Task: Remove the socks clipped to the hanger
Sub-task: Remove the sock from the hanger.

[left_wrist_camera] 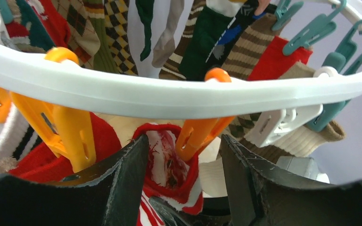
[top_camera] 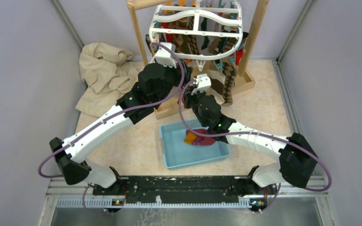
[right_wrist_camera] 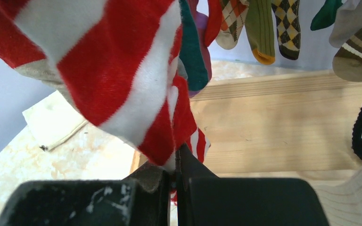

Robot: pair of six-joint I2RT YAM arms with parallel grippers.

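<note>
"While the socks [top_camera: 226, 80] hang clipped under the hanger [top_camera: 194, 23], where does it sit?"

"High over the far side of the table [top_camera: 264, 108], hung from the stand [top_camera: 259, 28]. Socks crowd its rim: argyle, brown stripes, red, green."

"And the left gripper [left_wrist_camera: 185, 141]?"

"Up at the hanger's near rim, jaws spread. Between them sit an orange clip [left_wrist_camera: 195, 136] and, just beside it, a red-cuffed sock [left_wrist_camera: 165, 160]. Whether the fingers touch either, I cannot tell."

"The right gripper [right_wrist_camera: 175, 165]?"

"Lower, under the hanger's near edge, pressed together on the bottom end of a striped sock [right_wrist_camera: 113, 70], red and white. That sock runs up and away from the jaws."

"Anything off the hanger?"

"Two loose socks [top_camera: 199, 138], one orange, one dark red, lie in a blue tray [top_camera: 176, 150] on the table, just in front of the stand and between the arms. A beige cloth [top_camera: 101, 75] lies crumpled at the far left, beside the stand's base."
</note>
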